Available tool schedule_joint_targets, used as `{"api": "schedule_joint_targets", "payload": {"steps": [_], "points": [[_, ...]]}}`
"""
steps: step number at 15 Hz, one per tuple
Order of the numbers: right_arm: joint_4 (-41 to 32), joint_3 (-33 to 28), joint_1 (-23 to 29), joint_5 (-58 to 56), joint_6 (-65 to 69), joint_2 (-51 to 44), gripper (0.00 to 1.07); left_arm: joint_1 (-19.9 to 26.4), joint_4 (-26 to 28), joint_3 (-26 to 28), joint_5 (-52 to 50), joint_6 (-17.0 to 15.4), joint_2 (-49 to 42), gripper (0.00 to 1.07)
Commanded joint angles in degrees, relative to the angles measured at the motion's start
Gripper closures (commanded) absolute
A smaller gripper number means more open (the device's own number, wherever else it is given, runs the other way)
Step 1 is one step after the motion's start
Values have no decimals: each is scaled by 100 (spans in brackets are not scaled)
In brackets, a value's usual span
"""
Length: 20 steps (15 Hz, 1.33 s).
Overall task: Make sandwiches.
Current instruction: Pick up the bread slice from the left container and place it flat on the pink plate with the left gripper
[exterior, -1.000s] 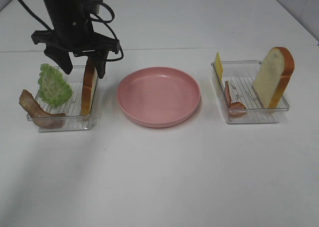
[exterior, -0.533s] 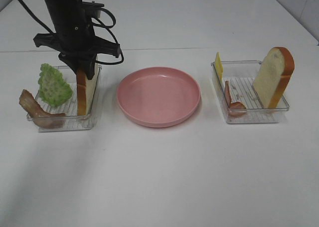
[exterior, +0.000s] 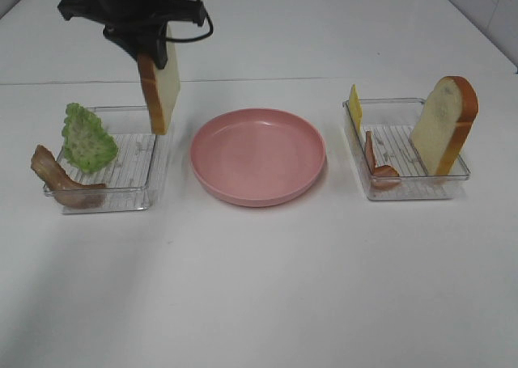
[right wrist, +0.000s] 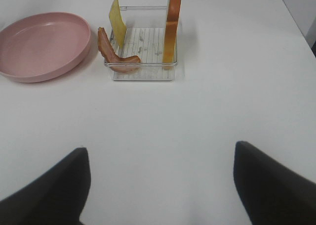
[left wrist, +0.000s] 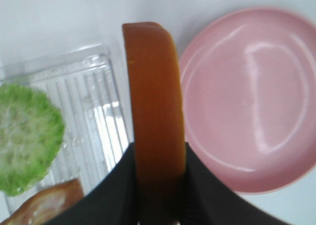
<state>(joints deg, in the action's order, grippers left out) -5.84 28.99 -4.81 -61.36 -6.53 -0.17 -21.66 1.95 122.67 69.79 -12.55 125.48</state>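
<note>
A high camera looks down on a white table (exterior: 259, 287) with a round pink plate (exterior: 257, 156) at its middle; the plate's bowl is bare.

To the left of the plate in this view, the left gripper (exterior: 151, 51) pinches the top of a toy bread slice (exterior: 160, 89). The slice hangs upright in the air, over the plate-side edge of a clear left tray (exterior: 97, 200) and clear of its floor. Farther from the plate, a green lettuce leaf (exterior: 87, 138) stands in that tray, and a brown-red bacon strip (exterior: 58, 178) leans over the corner farthest from the plate.

The left wrist camera shows what the high view cannot: the black fingers (left wrist: 114, 185) press on both flat faces of the slice, whose orange-brown crust faces the lens. The plate lies just beside and below it.

To the right of the plate stands a clear right tray (exterior: 413, 193). A yellow cheese slice (exterior: 354, 107) leans at the wall nearest the plate, a second bacon strip (exterior: 375, 164) lies beside it, and a second bread slice (exterior: 445, 125) stands at the wall farthest from the plate.

The high view leaves out the right gripper (right wrist: 160, 183). Only its wrist camera shows it, with dark fingers (right wrist: 52, 190) spread wide over bare table and nothing between them, well back from the plate and the right tray.
</note>
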Motion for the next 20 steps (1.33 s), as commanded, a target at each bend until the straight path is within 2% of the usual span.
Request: {"api": "schedule_joint_targets", "payload": {"steps": [1,2,3,5,7,9,11,16,20], "points": [[-17,-6,-40,57,-46,-86,31,92,733,464,384,321,-92,107],[-23,-6,-40,57,-46,-86,31,252,1215,619,384,527,-92,107],[-17,-6,-40,57,-46,-86,31,567,2366,636,332,1140,-34,107],[-17,-6,-40,57,-46,-86,31,756,3415,642,395,1822,246,107],[-17,-6,-40,57,-46,-86,31,773,4097,642,395,2418,613,107],[-17,-6,-40,57,-46,-86,31,773,4561,642,395,2681,917,107],[-17,-6,-40,57,-46,-86,31,773,4927,642,395,2704,1306,107],[-17,-6,-40,57,-46,-86,31,602,5094,642,407,2704,2080,107],[-17,-6,-40,57,-46,-86,31,476,5214,642,407,2704,2309,107]]}}
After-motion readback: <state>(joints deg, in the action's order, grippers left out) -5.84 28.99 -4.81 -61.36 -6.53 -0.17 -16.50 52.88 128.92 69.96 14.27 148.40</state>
